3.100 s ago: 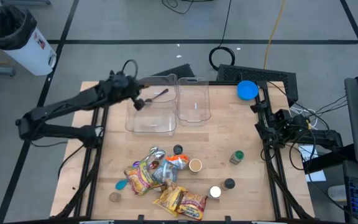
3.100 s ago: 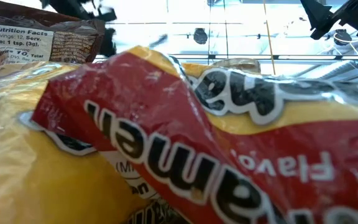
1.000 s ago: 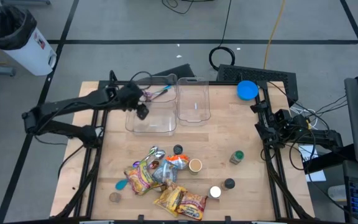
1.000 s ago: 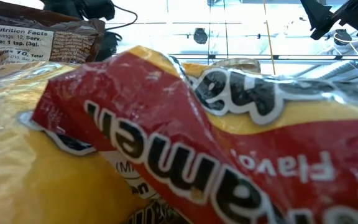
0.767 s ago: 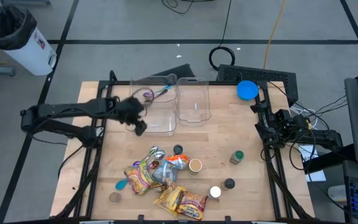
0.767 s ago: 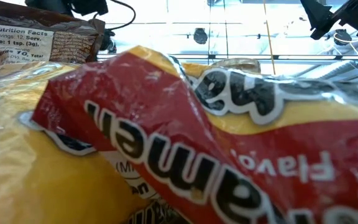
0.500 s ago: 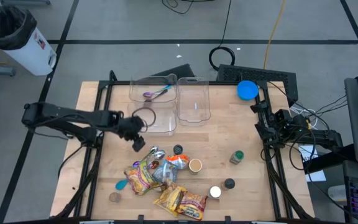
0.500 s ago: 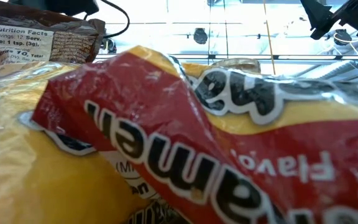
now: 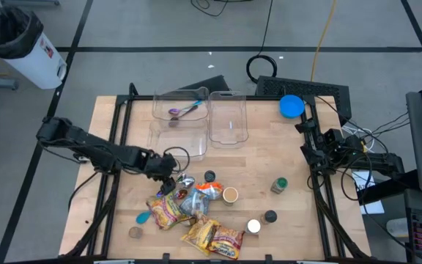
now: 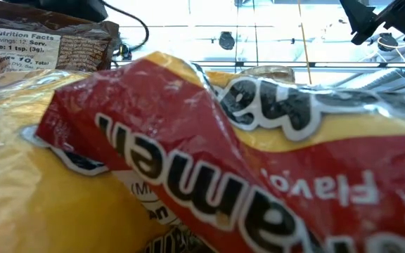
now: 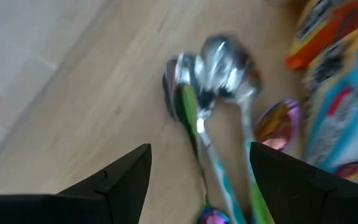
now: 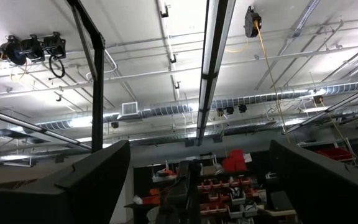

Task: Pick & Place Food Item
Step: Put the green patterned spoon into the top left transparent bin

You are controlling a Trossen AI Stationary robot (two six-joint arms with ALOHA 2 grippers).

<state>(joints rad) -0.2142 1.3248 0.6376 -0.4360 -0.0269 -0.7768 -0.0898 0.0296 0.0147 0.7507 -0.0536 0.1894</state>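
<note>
Your left gripper (image 9: 168, 174) sits low over the wooden table (image 9: 284, 227), just beside the far-left edge of the food pile (image 9: 189, 213), at the end of an arm stretched almost flat across the table from the left edge. In the left wrist view its two dark fingers (image 11: 123, 177) stand well apart with nothing between them, so the jaws are wide and empty. Just ahead of those fingers lie the spoons (image 11: 219, 87), shiny bowls side by side on the bare wood, with green and teal handles running back toward the gripper.

Beyond the spoons is the pile itself: crumpled snack packets (image 9: 212, 238) in yellow, red and blue. A small dark cap (image 9: 209, 176) and an open cup (image 9: 230, 194) rest at the pile's far-right side, and a green-lidded jar (image 9: 278, 185) stands well apart to its right.

Farther from the pile, toward the table's back edge, you have two clear bins; the left bin (image 9: 180, 121) holds a purple-handled utensil (image 9: 183, 111), and the right bin (image 9: 228, 117) stands just beside it.

Your right gripper (image 12: 197, 186) is parked over the table's right side, pointed up at the ceiling, jaws wide and holding nothing.
</note>
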